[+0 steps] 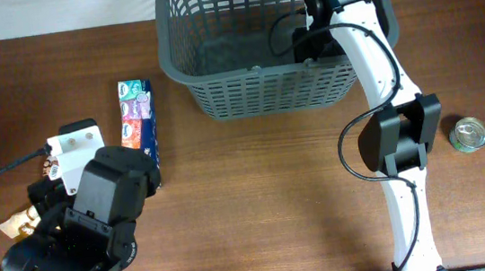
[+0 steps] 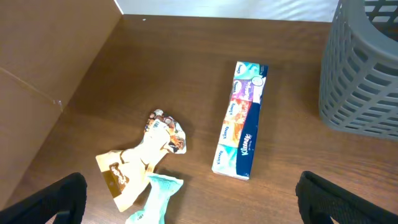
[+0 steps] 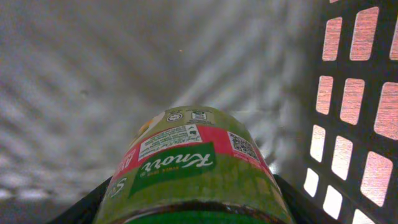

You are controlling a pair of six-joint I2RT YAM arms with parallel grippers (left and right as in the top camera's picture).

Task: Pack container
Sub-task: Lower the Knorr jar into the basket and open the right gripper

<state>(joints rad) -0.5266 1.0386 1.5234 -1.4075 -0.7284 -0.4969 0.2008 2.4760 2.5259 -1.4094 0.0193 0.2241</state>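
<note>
Container (image 1: 256, 89) sat at far edge of table (image 1: 258, 197), right of centre. Right gripper (image 3: 193, 202) inside it, clamped on Knorr jar (image 3: 193, 155), not yet let go. Left gripper (image 2: 193, 199) hung spread wide over tissue pack (image 2: 240, 118) and snack wrappers (image 2: 140, 165) near left edge. Tin can (image 1: 469, 134) by right edge. Those looked left to pack.

- Bright, even from above; soft shadow under the container (image 1: 265, 88).
- Dappled with lattice light on its floor.
- Sharp up close on the jar (image 3: 186, 174).
</note>
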